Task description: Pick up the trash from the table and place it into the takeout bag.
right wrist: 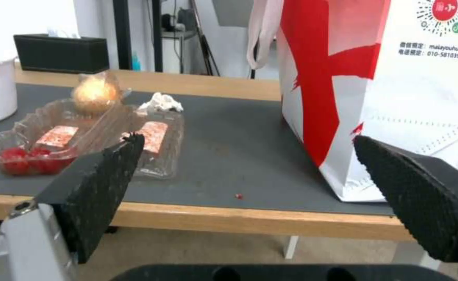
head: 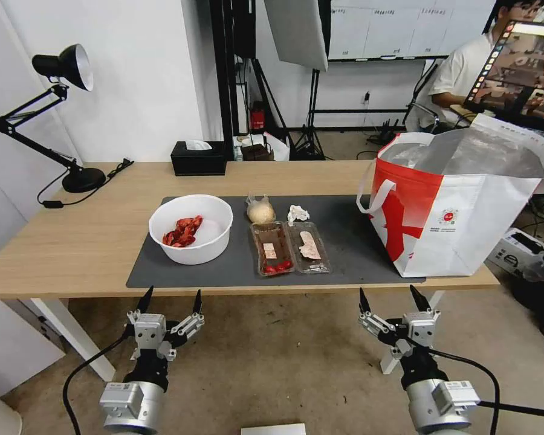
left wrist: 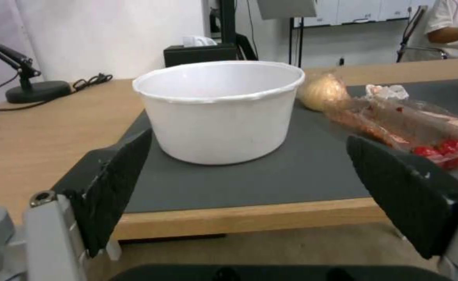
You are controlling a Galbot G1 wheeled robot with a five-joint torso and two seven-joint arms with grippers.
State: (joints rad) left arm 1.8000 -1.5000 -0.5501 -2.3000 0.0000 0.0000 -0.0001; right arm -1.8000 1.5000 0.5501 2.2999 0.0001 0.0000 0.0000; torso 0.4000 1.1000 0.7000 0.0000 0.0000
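Both my sets of fingers hang spread wide and empty, just short of the bench's near edge and above its top: my left fingers [head: 170,299] on one side, my right fingers [head: 391,297] on the other. Straight ahead of my left fingers, the white bowl [head: 191,228] with red shells stands on the dark grey mat [head: 356,241]. Between my two sets of fingers, farther onto the bench [head: 72,241], two clear trays [head: 291,248] of scraps lie side by side, touching. Beyond them sit the small clear bag with a beige lump [head: 260,210] and, just beside it, the crumpled tissue [head: 297,213]. Ahead of my right fingers and slightly outward, the takeout bag [head: 459,205] stands upright with its mouth open, its base on the mat's far end.
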